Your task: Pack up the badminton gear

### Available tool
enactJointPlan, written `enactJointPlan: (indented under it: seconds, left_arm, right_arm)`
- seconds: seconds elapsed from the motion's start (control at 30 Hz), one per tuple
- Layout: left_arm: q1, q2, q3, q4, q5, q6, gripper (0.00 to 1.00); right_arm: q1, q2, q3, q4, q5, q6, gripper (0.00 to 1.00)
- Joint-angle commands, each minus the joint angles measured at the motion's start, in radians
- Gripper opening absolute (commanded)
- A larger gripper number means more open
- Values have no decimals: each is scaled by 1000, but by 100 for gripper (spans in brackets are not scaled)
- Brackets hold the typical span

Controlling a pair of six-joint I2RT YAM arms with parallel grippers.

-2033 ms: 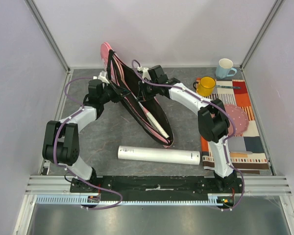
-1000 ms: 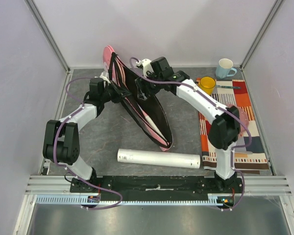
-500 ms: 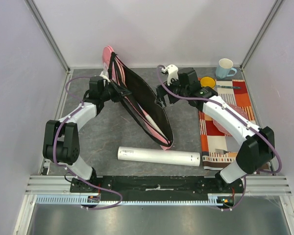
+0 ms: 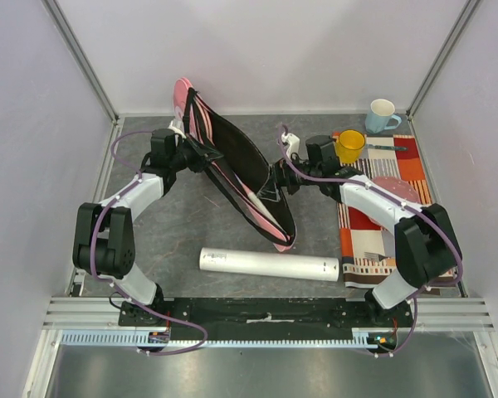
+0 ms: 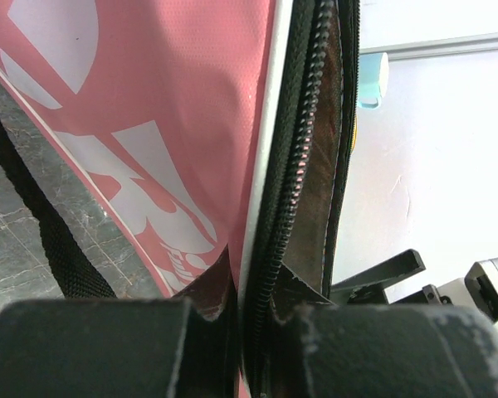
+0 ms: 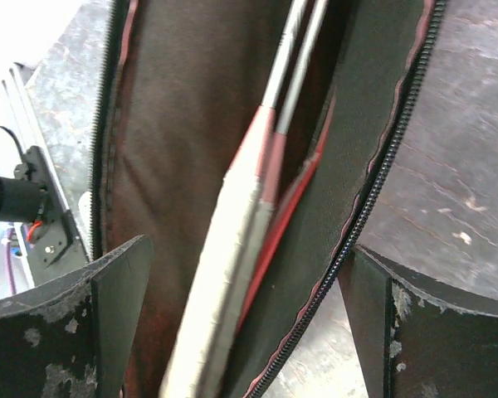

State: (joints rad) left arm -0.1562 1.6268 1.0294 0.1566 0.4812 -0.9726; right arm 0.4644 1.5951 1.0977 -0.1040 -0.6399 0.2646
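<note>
The pink racket bag stands tilted on its edge, unzipped, its dark lining showing. My left gripper is shut on the bag's zipper rim, and the pink printed outside fills the left wrist view. Two rackets lie inside the bag, their white handles and pink shafts side by side. My right gripper hangs open at the bag's right rim, its jaws straddling the lining and the handles without touching. The long white tube lies on the table in front of the bag.
A striped orange cloth covers the table's right side, with a pink disc on it. A yellow cup and a pale blue cup stand at the back right. Enclosure walls close in on three sides.
My right arm rose a little and moved right to the bag's right rim with its jaws spread. The left gripper kept its hold.
</note>
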Motion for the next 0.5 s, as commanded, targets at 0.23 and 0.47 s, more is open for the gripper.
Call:
enactJointPlan:
  seconds: [0.23,0.47]
  left_arm:
    - [4,-2,50,104,27,-77,2]
    - [0,-13,74,23,-18,-95,2]
  right_arm:
    - [109,-34,8,176,-50,84,96]
    - [226,-15,77,-6,270,-67,98]
